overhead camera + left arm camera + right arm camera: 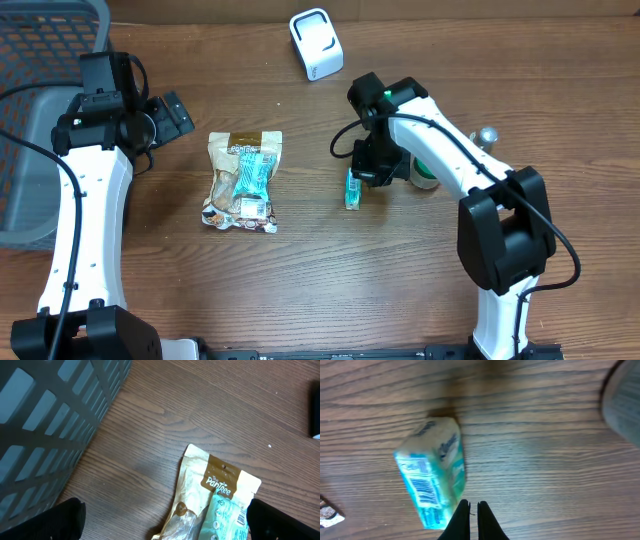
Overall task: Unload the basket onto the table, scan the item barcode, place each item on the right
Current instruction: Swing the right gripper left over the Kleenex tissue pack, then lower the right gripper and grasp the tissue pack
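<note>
Apparently pre-grasp: the right tool (470, 512), shut and empty, sits just beside the tissue pack (432, 485) on the desk (300, 290), the left tool (168, 112) gapes empty; next, open, grip, and show the pack's barcode (423, 491) to the far scanner (315, 42).

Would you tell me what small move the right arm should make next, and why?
Probably open the right gripper: its jaws are shut beside the tissue pack, not around it, so it cannot lift the pack to scan it. The pack stands on its narrow side, barcode showing, well apart from the white scanner.
</note>
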`<state>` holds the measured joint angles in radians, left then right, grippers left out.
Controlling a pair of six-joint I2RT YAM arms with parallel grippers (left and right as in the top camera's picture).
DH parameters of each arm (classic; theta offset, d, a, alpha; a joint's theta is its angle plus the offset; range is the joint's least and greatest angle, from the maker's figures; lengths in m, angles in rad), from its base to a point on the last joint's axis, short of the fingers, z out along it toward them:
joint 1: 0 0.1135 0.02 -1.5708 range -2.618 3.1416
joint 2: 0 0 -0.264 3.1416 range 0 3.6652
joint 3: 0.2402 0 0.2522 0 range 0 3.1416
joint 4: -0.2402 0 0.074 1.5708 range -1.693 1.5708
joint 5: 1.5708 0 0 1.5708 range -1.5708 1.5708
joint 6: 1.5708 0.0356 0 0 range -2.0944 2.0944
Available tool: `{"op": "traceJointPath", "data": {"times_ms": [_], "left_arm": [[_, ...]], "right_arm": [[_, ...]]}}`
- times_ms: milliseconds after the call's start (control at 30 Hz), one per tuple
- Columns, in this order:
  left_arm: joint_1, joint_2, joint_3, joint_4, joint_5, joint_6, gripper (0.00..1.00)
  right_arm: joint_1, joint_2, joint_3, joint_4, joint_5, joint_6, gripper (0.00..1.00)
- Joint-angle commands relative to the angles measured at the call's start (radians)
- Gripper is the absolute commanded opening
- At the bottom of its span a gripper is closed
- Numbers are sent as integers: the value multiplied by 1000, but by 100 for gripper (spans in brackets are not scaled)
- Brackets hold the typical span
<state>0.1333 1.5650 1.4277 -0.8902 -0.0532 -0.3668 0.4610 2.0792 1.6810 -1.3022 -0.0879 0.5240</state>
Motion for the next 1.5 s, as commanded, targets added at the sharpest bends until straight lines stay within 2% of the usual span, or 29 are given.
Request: {"op": "traceJointPath", "data": {"times_ms": [0, 400, 633, 900, 1467], "left_arm": [[8, 5, 8, 4, -6, 4, 100], [8, 5, 8, 4, -6, 4, 100], [8, 5, 8, 4, -6, 3, 99], [8, 5, 8, 4, -6, 4, 100], [8, 5, 8, 4, -6, 4, 99]], "right_arm": [[21, -7, -8, 12, -5, 8, 4], [72, -7, -8, 48, -14, 8, 4], [64, -7, -8, 135, 10, 8, 4], [36, -7, -8, 210, 118, 14, 4], [33, -7, -50, 124, 112, 83, 4]]}}
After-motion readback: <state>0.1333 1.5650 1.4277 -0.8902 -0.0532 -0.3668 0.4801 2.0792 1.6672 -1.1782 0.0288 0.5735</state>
